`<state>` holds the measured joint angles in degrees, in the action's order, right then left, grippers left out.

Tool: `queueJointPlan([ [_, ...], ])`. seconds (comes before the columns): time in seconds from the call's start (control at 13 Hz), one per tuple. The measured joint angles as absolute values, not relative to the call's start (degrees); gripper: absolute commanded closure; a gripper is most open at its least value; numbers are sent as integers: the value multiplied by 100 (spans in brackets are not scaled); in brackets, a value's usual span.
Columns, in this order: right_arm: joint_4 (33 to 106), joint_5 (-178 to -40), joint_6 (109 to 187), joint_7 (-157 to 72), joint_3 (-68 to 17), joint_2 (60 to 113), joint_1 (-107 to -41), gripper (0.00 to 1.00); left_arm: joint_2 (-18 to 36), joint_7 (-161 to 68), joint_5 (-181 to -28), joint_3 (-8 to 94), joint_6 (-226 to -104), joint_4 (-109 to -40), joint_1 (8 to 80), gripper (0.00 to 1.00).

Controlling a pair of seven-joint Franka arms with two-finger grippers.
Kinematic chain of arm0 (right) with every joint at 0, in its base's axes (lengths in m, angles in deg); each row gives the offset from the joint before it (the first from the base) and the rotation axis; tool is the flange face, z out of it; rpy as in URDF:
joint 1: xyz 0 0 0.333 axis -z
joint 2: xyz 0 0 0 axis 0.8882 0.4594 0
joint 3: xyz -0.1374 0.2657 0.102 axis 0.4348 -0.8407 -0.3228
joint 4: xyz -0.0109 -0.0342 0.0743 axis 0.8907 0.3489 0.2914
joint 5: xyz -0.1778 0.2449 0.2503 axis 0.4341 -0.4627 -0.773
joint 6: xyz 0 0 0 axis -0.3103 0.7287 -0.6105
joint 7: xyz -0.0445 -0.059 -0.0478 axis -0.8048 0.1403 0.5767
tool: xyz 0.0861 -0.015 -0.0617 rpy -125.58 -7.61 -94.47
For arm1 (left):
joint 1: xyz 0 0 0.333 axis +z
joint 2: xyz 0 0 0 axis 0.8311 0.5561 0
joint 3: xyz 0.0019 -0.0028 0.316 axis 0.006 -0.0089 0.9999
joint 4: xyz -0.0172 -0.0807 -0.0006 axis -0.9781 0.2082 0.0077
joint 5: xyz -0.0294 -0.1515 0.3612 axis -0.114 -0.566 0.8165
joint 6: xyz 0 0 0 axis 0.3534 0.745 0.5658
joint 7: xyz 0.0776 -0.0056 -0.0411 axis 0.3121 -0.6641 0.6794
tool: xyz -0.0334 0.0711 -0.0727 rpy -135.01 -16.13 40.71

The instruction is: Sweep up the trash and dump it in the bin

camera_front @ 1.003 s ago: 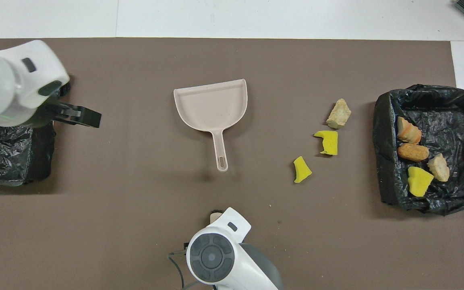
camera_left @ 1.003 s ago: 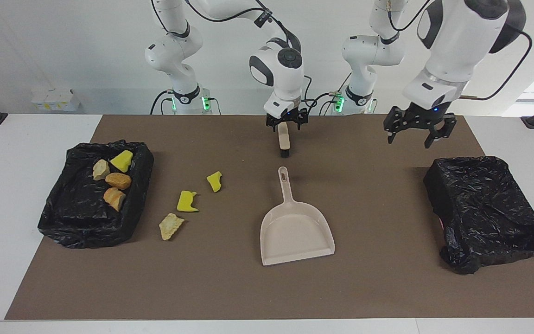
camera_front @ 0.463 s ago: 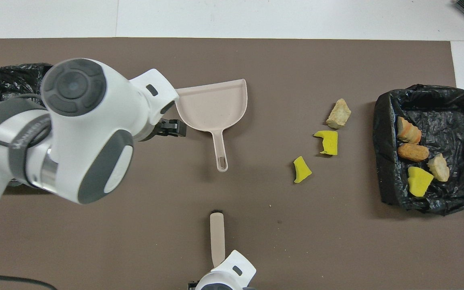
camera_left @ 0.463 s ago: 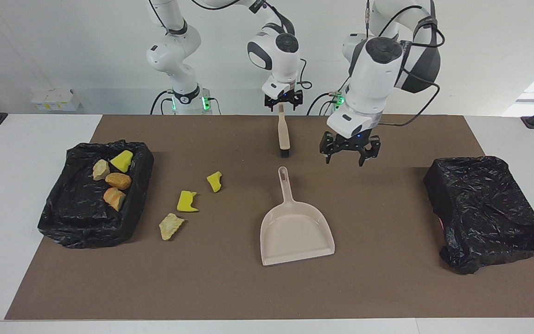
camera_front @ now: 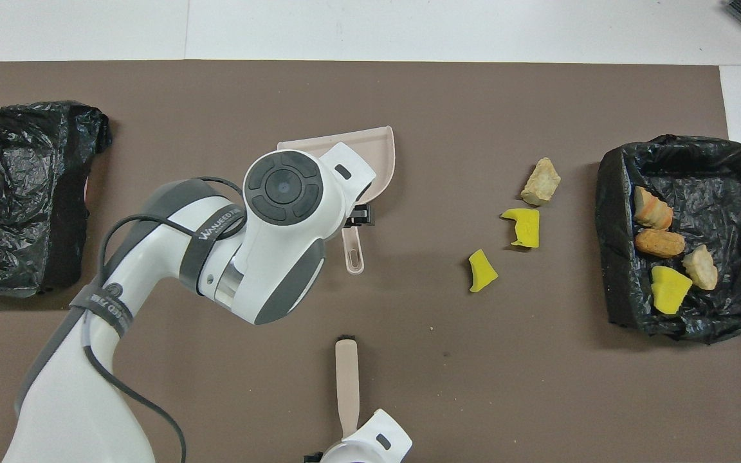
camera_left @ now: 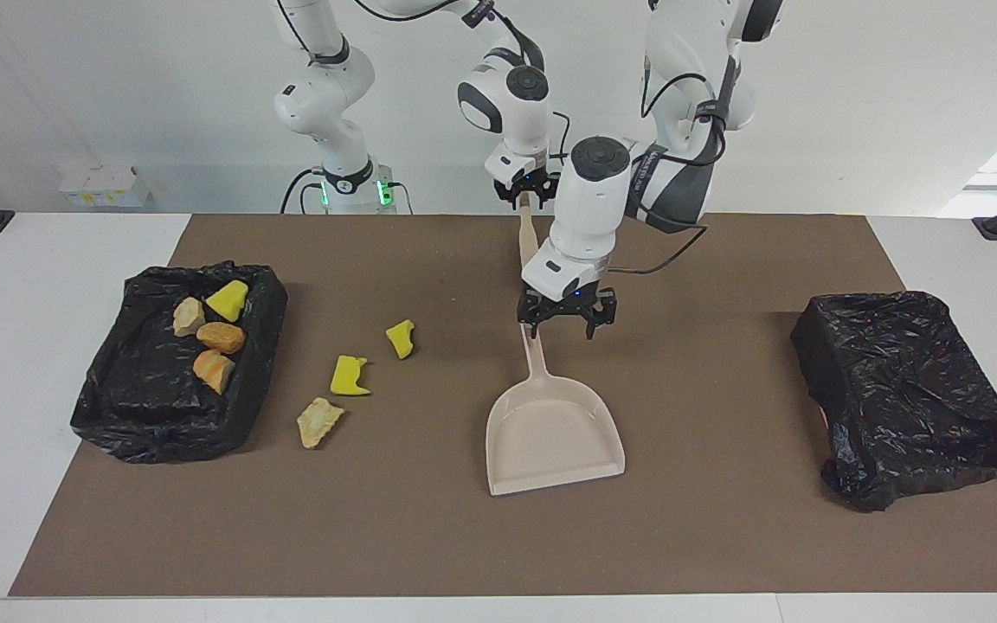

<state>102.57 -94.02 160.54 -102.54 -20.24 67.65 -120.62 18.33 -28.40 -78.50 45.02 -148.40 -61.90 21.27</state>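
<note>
Facing view:
- The left gripper (camera_left: 564, 324) hangs at frame centre over the top end of the dustpan (camera_left: 553, 437) handle, fingers spread open and holding nothing.
- The right gripper (camera_left: 525, 192), upper centre, sits at the handle end of the brush (camera_left: 526, 232). Whether it grips the brush cannot be told.
- Loose trash (camera_left: 349, 376) lies on the brown mat (camera_left: 723, 536) left of centre in the frame, well apart from both grippers: two yellow pieces and one tan lump.
- The black-lined bin (camera_left: 161, 437) at frame left holds four pieces: one yellow, one tan, two orange-brown.
- A second bagged bin (camera_left: 905, 389) sits at frame right.
- The mat covers the white tabletop (camera_left: 57, 260).

Overhead view:
- The left arm's wrist covers most of the dustpan and the left gripper's fingers.
- The brush shows in part, lower centre, lying on the mat. The facing view shows its handle and part of its head.
- Loose trash is right of centre in the frame. The filled bin is at frame right.
</note>
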Motion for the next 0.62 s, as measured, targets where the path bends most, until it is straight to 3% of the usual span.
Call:
queueJointPlan([
  [0.15, 10257, -9406, 16054, -10256, -2022, 6765, -12062, 100, 1968, -2696, -7850, 4505, -14962, -6207, 2042, 0],
  [0.54, 10219, -9412, 15982, -10263, -1994, 6764, -12037, 100, 2404, -2276, -7808, 4516, -15315, -6248, 1738, 0],
  [0.62, 10143, -9413, 15769, -10267, -1970, 6755, -11938, 100, 2409, -2276, -7808, 4539, -15315, -6247, 1745, 13],
])
